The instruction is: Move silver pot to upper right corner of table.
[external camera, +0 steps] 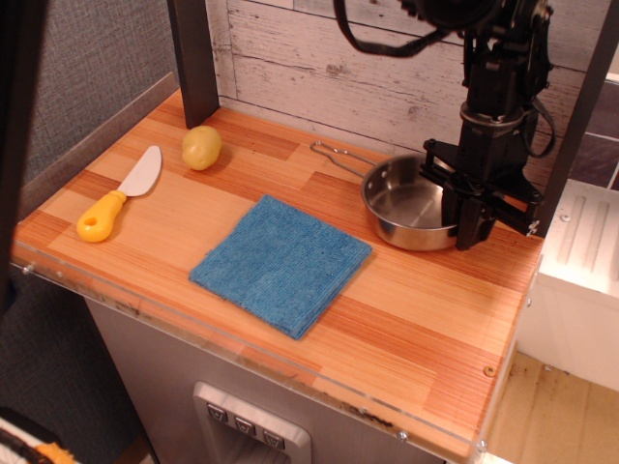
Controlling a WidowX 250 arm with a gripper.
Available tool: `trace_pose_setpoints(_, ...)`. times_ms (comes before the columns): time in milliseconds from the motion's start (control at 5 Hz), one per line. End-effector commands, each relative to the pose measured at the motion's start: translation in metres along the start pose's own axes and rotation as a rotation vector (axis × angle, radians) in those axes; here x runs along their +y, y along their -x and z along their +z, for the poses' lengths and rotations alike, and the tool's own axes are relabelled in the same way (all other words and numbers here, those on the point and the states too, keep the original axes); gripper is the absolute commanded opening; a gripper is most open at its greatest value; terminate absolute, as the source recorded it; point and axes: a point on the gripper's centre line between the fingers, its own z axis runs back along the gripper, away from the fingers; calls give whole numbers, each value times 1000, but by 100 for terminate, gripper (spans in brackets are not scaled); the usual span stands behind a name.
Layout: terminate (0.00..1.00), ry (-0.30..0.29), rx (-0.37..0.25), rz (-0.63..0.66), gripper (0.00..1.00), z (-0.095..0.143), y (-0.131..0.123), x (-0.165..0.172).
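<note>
The silver pot (pixel 406 205) sits flat on the table (pixel 426 309) near its far right corner. Its thin wire handle (pixel 334 155) points left. My black gripper (pixel 469 220) comes down from above onto the pot's right rim. Its fingers (pixel 476 228) straddle the rim and look closed on it. The pot stands just right of the blue cloth (pixel 281 263) and does not touch it.
A yellow-handled knife (pixel 116 198) and a yellow potato (pixel 201 147) lie at the left. Dark posts stand at the back left (pixel 193 58) and the far right (pixel 575 116). A white plank wall (pixel 319 58) closes the back. A clear acrylic rim (pixel 242 343) edges the front.
</note>
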Motion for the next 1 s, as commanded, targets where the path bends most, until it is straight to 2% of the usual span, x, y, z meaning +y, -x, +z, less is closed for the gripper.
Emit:
trace_pose_setpoints(0, 0, 15, -19, 4, 100, 3, 7, 11)
trace_pose_setpoints(400, 0, 66, -131, 3, 100, 41, 6, 13)
trace_pose_setpoints(600, 0, 125, -187, 36, 100, 65, 3, 25)
trace_pose_setpoints(800, 0, 117, -249, 53, 100, 101, 14, 33)
